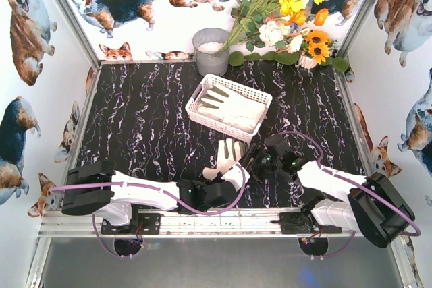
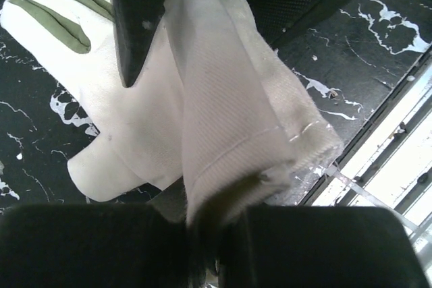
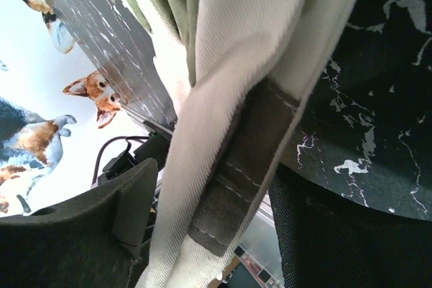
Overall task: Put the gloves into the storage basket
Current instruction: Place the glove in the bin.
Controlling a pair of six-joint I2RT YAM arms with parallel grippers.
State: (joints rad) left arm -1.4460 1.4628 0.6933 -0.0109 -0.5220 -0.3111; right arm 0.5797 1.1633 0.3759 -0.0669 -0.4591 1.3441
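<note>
**A:** Black marble-veined tabletop (image 1: 148, 119), corgi-print walls (image 1: 27, 32). Overhead view first: what is listed?

**B:** 1 white plastic rectangular basket (image 1: 194, 108) with slotted sides, mid-table. It holds cream-white fabric gloves with grey patches (image 1: 233, 107): at least 1, but the pile does not separate into a sure count. 1 more cream-and-grey loose glove (image 1: 228, 153) lies on the table near the basket, outside it. Also 1 grey metal bucket (image 1: 211, 50) and 1 bunch of yellow, white and orange flowers (image 1: 283, 5).

**A:** Arms?

**B:** 2. The left gripper (image 1: 233, 179) is at the loose glove's cuff, and the right gripper (image 1: 251, 161) is just beside it.

**A:** Left wrist view?

**B:** 1 pale beige cuff (image 2: 250, 133) runs into closed jaws, so the left gripper is clamped on the loose glove. The glove's fingers rest on the table.

**A:** Right wrist view?

**B:** The same glove's fabric (image 3: 229, 65) hangs between the right gripper's fingers. They stand apart with a gap on 1 side, so there is no pinch.

**A:** Progress?

**B:** Judged well along. The basket stock is in, and 1 glove is left to lift over and drop. No other glove is seen outside the basket.
</note>
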